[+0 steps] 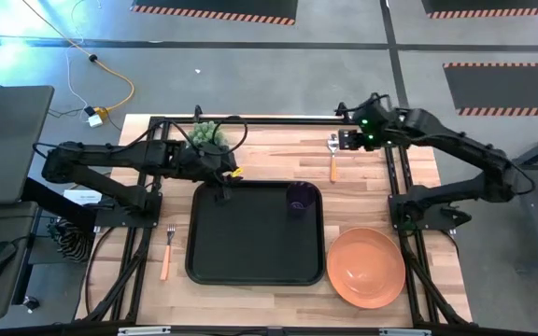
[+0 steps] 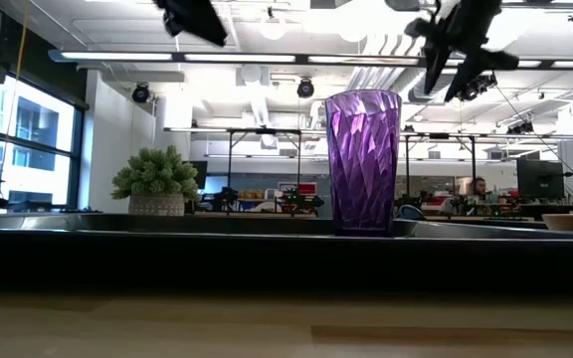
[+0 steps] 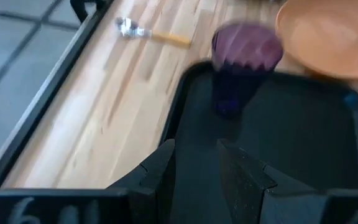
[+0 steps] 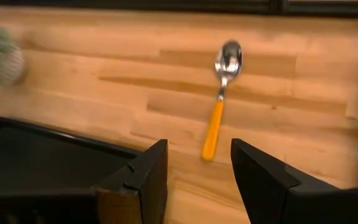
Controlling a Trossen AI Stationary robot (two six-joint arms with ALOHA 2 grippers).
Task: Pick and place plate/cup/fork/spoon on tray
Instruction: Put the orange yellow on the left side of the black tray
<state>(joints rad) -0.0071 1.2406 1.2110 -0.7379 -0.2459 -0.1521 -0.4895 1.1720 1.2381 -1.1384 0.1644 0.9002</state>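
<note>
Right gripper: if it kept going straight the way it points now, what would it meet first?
Most likely the spoon. The right gripper stands open above the bare table, with the spoon's orange handle lying just ahead between its fingers. How high it hangs is unclear, so it could reach the wood first.

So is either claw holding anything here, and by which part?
Nothing is held. The left claw is empty over the tray; the right claw is open above the spoon.
</note>
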